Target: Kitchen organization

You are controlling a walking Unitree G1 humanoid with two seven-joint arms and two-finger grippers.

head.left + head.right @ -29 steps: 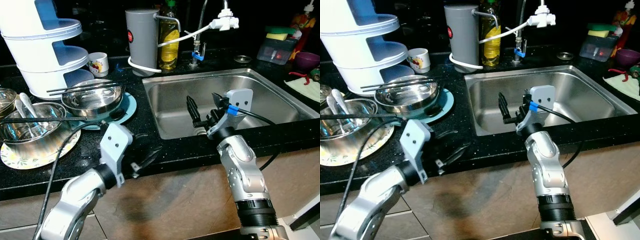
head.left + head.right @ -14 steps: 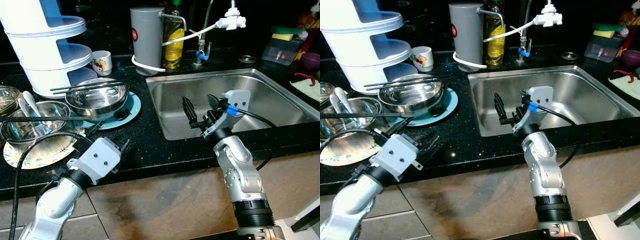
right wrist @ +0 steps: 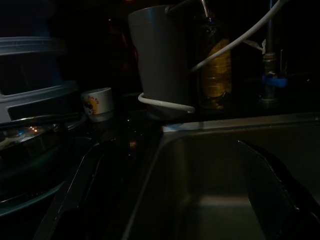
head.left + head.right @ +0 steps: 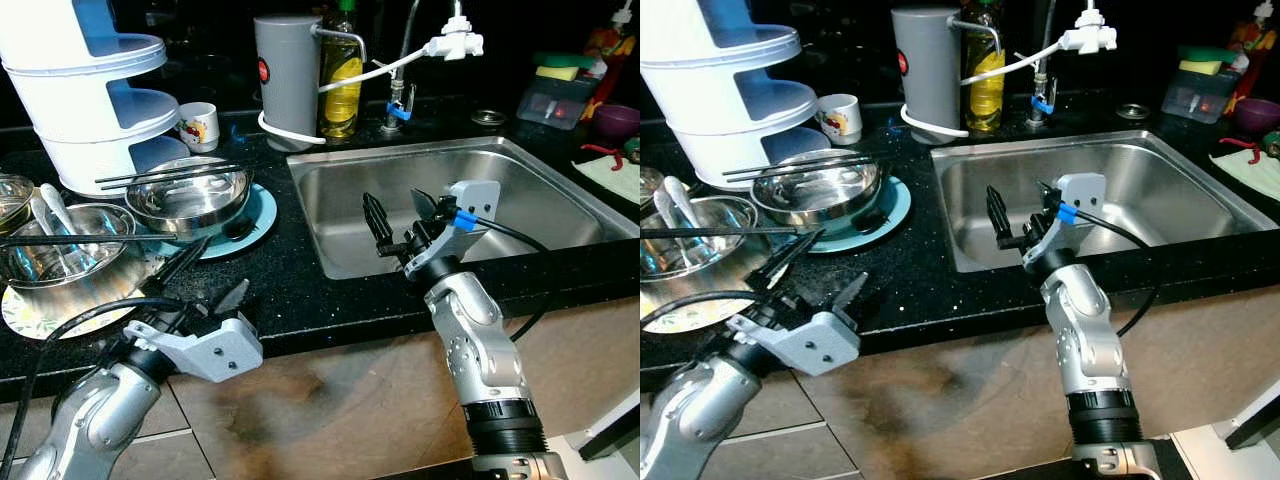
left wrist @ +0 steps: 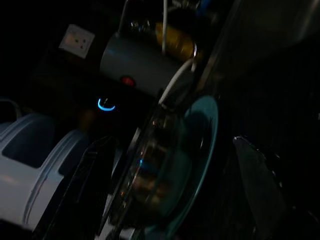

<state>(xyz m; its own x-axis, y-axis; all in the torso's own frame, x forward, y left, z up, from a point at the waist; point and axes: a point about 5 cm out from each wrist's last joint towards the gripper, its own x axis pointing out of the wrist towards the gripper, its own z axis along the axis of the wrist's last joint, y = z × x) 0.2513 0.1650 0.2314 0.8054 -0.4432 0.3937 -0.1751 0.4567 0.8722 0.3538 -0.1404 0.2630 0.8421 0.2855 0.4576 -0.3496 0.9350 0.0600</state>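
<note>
Rolling over since a second ago, left gripper now points, fingers apart, at the steel bowl on its teal plate; approach low. Right gripper hangs open over the sink.

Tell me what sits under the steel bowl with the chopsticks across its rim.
The shiny round steel bowl, with dark chopsticks across its rim, rests on a round teal plate on the black countertop. The plate's centre is hidden beneath the bowl.
</note>
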